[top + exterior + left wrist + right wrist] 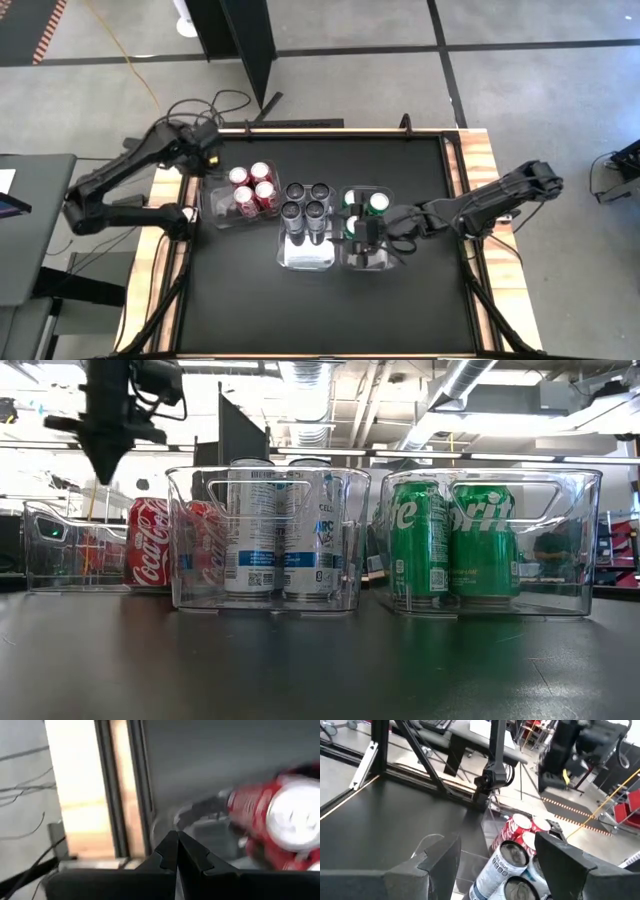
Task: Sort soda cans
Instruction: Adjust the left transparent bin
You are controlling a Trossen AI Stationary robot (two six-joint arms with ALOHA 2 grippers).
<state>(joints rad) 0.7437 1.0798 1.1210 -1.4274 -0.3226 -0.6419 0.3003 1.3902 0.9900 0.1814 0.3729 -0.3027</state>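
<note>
Sort looks nearly done: red cans and silver cans binned, right gripper open, empty over green cans; left gripper closed, empty.

"Coca-Cola" script on red can; "Sprite" lettering, partly cut off, on green cans.

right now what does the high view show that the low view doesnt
Only the high view shows the right gripper, open over the bin of green cans, and that four silver cans fill their bin's far half. Only the low view shows the can labels and the room behind. Both show three clear bins holding red cans, silver and green, and the left gripper, shut, beside the red cans' bin.
</note>
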